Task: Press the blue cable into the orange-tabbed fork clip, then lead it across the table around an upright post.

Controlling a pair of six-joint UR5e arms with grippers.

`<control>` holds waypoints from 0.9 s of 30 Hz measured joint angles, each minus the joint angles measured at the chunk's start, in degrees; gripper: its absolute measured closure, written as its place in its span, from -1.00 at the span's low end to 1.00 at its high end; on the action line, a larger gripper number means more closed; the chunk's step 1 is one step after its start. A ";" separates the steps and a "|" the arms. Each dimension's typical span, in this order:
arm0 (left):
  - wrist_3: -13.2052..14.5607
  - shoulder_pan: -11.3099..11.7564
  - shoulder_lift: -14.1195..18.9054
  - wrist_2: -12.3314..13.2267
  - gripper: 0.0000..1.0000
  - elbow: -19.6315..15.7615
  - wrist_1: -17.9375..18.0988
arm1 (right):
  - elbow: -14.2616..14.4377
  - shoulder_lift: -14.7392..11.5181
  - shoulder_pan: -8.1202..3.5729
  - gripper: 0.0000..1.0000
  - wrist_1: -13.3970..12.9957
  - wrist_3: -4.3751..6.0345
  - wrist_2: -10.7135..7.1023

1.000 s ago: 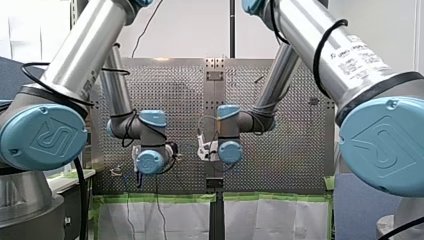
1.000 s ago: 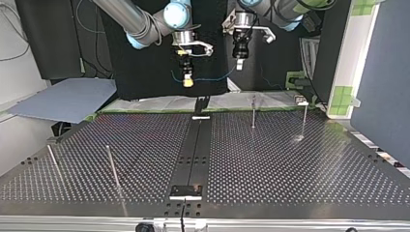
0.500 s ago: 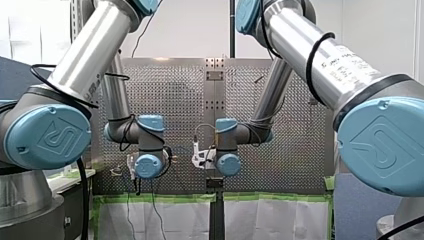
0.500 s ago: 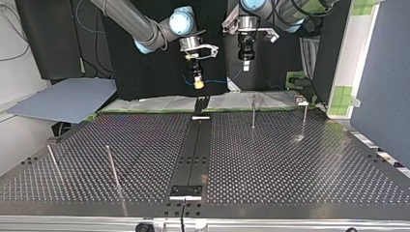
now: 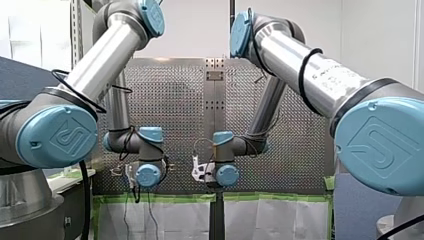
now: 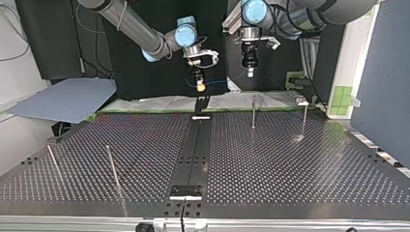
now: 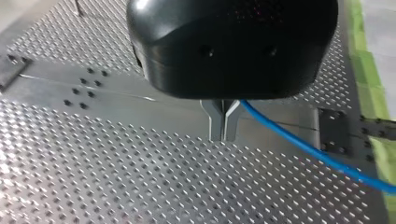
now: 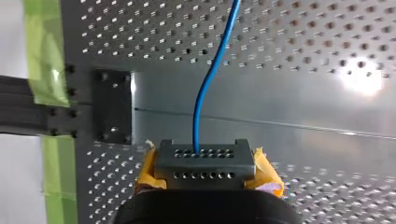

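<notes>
In the top view, both grippers hang above the far edge of the perforated table point(image 6: 290, 164). My right gripper point(image 6: 200, 88), with yellow pads, comes in from the view's left. My left gripper point(image 6: 250, 74), black, hangs to its right. The thin blue cable point(image 6: 222, 80) sags between them. In the left wrist view, my left gripper point(image 7: 223, 138) has its metal fingers pressed together, and the blue cable point(image 7: 303, 148) trails away from them over the plate. In the right wrist view, my right gripper point(image 8: 198, 151) holds a dark, holed block with the blue cable point(image 8: 197, 121) coming out of it, which runs on ahead. I see no orange-tabbed clip.
Two upright posts point(image 6: 253, 113) point(image 6: 304, 121) stand near the far edge at the top view's right. Two leaning posts point(image 6: 112, 166) point(image 6: 53, 162) stand near the front at its left. A dark centre rail point(image 6: 193, 154) crosses the table. Green tape point(image 8: 44, 51) lines the table's edge.
Both wrists have sunk lower in the front view. In the top view my right gripper has moved to the right, toward my left gripper, which has shifted slightly right. Both grips are unchanged.
</notes>
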 joint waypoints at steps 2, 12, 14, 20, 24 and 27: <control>0.34 0.98 -0.99 0.95 1.00 0.00 -0.08 | -1.16 1.17 -0.35 1.00 0.47 -0.10 -0.10; 0.90 6.39 -3.85 6.34 1.00 1.34 -0.88 | -5.94 4.86 -0.99 1.00 2.83 -0.56 -2.76; 0.82 7.49 -3.88 7.42 1.00 2.24 -1.67 | -6.70 4.97 -0.99 1.00 3.14 -0.70 -3.72; 0.67 10.72 -3.89 9.27 1.00 5.29 -4.48 | -8.93 5.08 -0.99 1.00 4.03 -1.20 -4.97; 0.98 12.76 -3.88 9.97 1.00 7.32 -6.45 | -10.24 5.11 -1.04 1.00 5.14 -1.12 -5.16; 1.11 14.42 -3.86 10.48 1.00 8.84 -8.12 | -10.87 5.12 -1.27 1.00 5.71 -1.22 -5.19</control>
